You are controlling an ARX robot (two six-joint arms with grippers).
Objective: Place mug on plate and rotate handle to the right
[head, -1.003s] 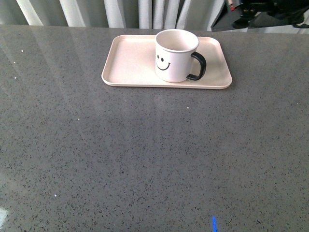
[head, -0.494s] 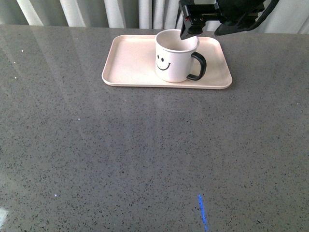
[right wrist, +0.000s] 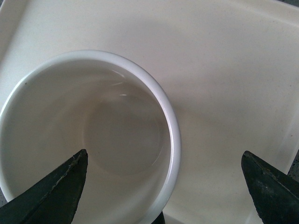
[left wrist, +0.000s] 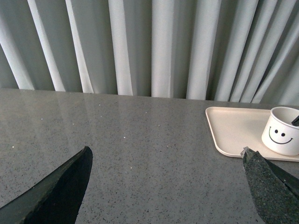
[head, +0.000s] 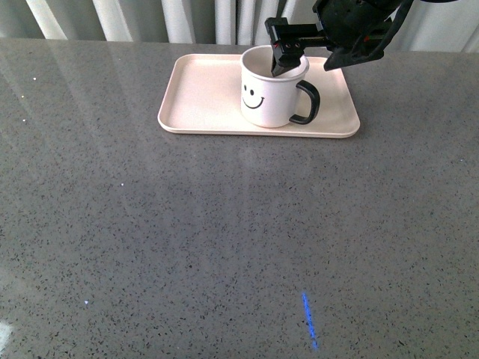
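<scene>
Two pincers noted. The right gripper (head: 307,61) hangs spread wide directly over the mug (head: 271,93), one fingertip (head: 281,61) inside the rim and the other outside above the plate (head: 202,97); it grasps nothing. The left gripper (left wrist: 168,186), likewise spread and empty, sits well apart toward the left of the bench (head: 224,239). The mug stands upright on the plate's right half, near the bench's far edge, its handle (head: 308,102) pointing diagonally to the front right. Judgement: placement appears met, orientation not yet; the right arm is nearer for any correction.

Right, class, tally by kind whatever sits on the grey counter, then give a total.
mug: 1
plate: 1
Total: 2
</scene>
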